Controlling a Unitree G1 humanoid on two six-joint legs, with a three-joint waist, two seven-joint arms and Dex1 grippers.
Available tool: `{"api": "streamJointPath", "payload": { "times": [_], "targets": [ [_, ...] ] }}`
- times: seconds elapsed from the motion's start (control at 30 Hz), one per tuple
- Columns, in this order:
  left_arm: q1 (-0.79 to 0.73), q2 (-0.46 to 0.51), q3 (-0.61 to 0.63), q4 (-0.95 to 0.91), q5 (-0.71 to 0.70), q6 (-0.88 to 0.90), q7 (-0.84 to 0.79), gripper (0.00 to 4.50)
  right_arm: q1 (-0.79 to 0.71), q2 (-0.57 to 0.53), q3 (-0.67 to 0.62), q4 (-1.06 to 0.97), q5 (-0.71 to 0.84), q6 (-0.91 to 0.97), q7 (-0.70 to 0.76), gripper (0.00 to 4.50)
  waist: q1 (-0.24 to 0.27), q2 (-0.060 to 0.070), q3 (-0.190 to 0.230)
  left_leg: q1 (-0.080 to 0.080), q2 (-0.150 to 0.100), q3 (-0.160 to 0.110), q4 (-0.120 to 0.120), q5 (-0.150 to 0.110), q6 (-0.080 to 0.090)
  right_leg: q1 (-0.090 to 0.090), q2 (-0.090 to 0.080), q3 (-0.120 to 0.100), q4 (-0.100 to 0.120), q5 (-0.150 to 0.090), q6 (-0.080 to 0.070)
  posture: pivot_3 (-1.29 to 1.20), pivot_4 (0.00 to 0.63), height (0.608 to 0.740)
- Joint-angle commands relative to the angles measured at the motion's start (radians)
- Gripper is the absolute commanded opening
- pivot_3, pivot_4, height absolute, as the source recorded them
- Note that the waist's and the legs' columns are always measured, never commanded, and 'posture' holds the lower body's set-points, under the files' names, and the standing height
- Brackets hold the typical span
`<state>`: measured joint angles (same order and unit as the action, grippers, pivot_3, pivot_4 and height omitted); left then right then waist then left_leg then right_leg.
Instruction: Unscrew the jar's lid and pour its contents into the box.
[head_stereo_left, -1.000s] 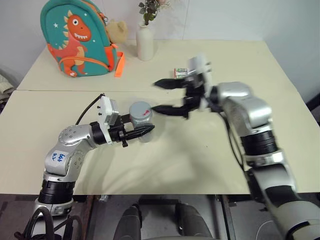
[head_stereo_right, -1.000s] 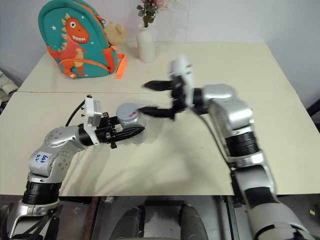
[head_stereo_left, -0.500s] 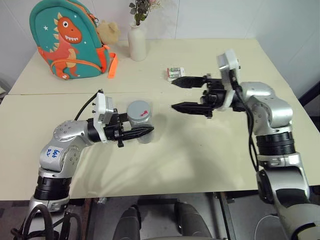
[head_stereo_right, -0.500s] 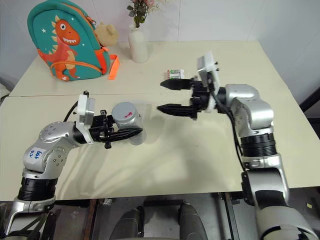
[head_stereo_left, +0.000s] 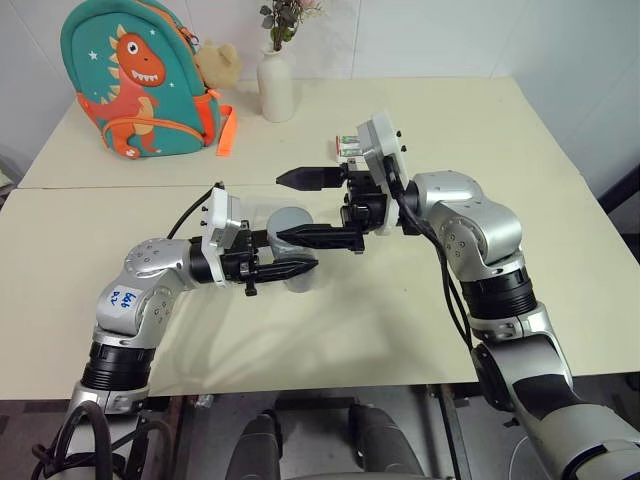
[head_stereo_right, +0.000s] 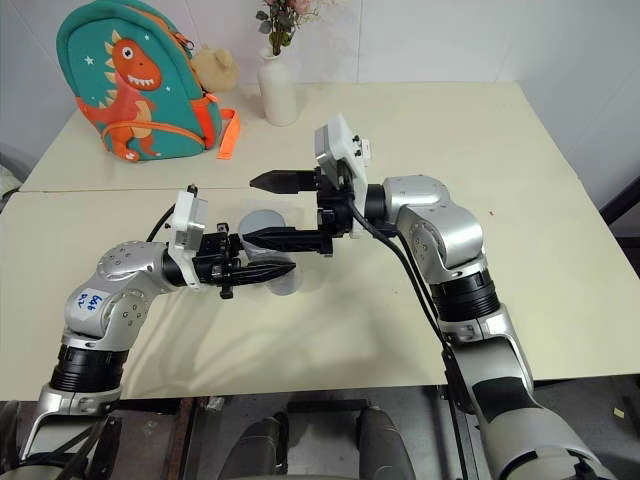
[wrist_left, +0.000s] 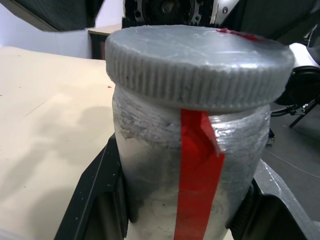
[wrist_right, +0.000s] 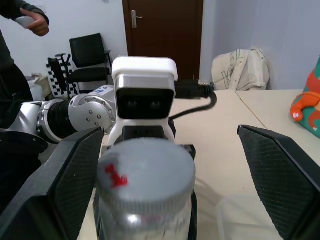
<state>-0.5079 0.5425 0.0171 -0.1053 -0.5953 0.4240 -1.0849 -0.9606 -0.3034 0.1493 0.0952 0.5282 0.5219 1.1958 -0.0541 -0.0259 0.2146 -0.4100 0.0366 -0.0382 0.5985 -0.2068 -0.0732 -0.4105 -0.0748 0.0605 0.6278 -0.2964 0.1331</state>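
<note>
My left gripper (head_stereo_left: 297, 268) is shut on the jar (wrist_left: 150, 175), holding it upright well above the table. The jar is small, wrapped in cloudy film, with a red tape strip down its side. Its ribbed grey lid (wrist_right: 145, 170) is on, with a red mark on top. The film hides the contents. My right gripper (head_stereo_left: 302, 207) reaches in from the right, open wide. Its fingers (wrist_right: 75, 175) stand on either side of the lid, clear of it. A faint clear outline (wrist_right: 235, 212) on the table beside the jar may be the box; I cannot tell.
At the back of the table are a teal dinosaur backpack (head_stereo_left: 135, 80) with a plush toy (head_stereo_left: 210, 62), a white vase (head_stereo_left: 275, 85) and a small white-green packet (head_stereo_left: 348, 146). A person's hand (wrist_right: 30, 20) and a black chair (wrist_right: 90, 60) are beyond the table.
My right gripper has swung left, still open, and now straddles the jar's lid. The left gripper has moved the jar slightly to the right. The camera shifted a second ago.
</note>
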Motion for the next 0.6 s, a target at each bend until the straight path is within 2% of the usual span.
{"api": "streamJointPath", "payload": {
  "times": [0.03, 0.33, 0.6],
  "targets": [
    [-0.035, -0.008, -0.003, -0.021, -0.006, -0.024, -0.02, 1.96, -0.016, 0.006, 0.007, -0.029, -0.004, 0.005, -0.011, 4.49, 0.0, 0.0, 0.0, 0.0, 0.0, 0.0, 0.0, 0.0, 0.0, 0.0, 0.0, 0.0, 0.0, 0.0, 0.0, 0.0, 0.15, 0.74],
    [-0.047, -0.009, -0.012, 0.003, 0.015, -0.039, -0.038, 1.96, 0.008, -0.006, 0.043, -0.104, 0.002, 0.067, -0.031, 4.49, 0.0, 0.0, 0.0, 0.0, 0.0, 0.0, 0.0, 0.0, 0.0, 0.0, 0.0, 0.0, 0.0, 0.0, 0.0, 0.0, 0.15, 0.74],
    [-0.029, -0.003, -0.015, -0.006, 0.023, -0.046, -0.049, 1.96, -0.005, -0.014, 0.015, -0.066, -0.013, 0.056, -0.058, 4.49, 0.0, 0.0, 0.0, 0.0, 0.0, 0.0, 0.0, 0.0, 0.0, 0.0, 0.0, 0.0, 0.0, 0.0, 0.0, 0.0, 0.15, 0.74]
  ]
}}
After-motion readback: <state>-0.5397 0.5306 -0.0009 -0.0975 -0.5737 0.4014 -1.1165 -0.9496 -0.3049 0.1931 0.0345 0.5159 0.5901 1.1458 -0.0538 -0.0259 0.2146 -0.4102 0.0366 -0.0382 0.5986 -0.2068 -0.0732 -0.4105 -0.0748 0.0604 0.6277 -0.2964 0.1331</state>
